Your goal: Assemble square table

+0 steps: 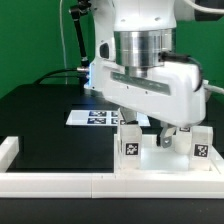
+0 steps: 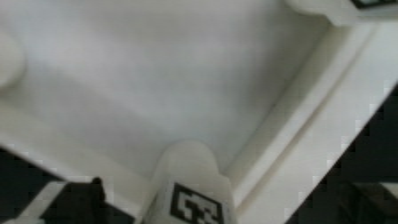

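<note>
The white square tabletop (image 2: 160, 90) fills most of the wrist view, its raised rim (image 2: 294, 120) running diagonally across. A white leg (image 2: 192, 190) with a black-and-white tag stands upright on it, between the jaws of my gripper (image 2: 199, 216). The jaws are apart from the leg on both sides, so the gripper is open and holds nothing. A dark finger (image 2: 68, 200) shows on each side of the leg. In the exterior view my gripper (image 1: 162, 133) hangs low over the tabletop (image 1: 160, 160). Two tagged legs (image 1: 130, 146) (image 1: 200, 146) stand upright either side of it.
The long white border rail (image 1: 90, 184) runs along the front of the black table and turns back at the exterior view's left (image 1: 8, 150). The marker board (image 1: 95, 118) lies flat behind the arm. A cable (image 1: 68, 40) hangs at the back.
</note>
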`<state>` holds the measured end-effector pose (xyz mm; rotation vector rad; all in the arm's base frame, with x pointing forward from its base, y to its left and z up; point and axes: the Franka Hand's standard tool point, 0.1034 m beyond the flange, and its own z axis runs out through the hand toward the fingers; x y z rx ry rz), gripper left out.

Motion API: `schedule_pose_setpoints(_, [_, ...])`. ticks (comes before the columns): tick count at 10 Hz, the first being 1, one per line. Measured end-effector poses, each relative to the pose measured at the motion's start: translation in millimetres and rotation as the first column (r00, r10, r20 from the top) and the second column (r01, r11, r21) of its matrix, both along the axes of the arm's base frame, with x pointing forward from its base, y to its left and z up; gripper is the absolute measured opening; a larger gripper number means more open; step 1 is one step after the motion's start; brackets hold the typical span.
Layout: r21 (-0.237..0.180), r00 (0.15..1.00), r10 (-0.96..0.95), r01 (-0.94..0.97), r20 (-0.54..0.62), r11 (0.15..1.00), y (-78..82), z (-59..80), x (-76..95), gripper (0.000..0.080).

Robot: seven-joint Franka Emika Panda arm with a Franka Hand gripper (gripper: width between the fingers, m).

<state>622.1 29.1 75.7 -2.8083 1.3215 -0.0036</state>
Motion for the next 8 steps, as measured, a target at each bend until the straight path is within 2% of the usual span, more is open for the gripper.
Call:
schedule_pose_setpoints(1, [-0.001, 1.0, 0.015, -0.016, -0.001, 1.0, -1.9, -0.7, -0.3, 0.0649])
schedule_pose_setpoints(3, [-0.012, 0.975, 0.221, -0.221, 0.004, 0.975, -7.3, -1.2, 0.0, 0.0649])
schedule_pose_setpoints(4, [-0.029, 0.902, 0.432, -0.431, 0.017, 0.902, -22.2, -2.7, 3.4, 0.0649])
schedule_pose_setpoints(5, [-0.048, 0.826, 0.563, -0.561, 0.03, 0.826, -31.2, -3.0, 6.7, 0.0649])
schedule_pose_setpoints(7, [-0.079, 0.72, 0.692, -0.689, 0.04, 0.721, -37.9, -2.2, 9.9, 0.0649])
schedule_pose_setpoints(8, [-0.078, 0.722, 0.69, -0.687, 0.039, 0.723, -37.8, -2.6, 9.7, 0.0649])
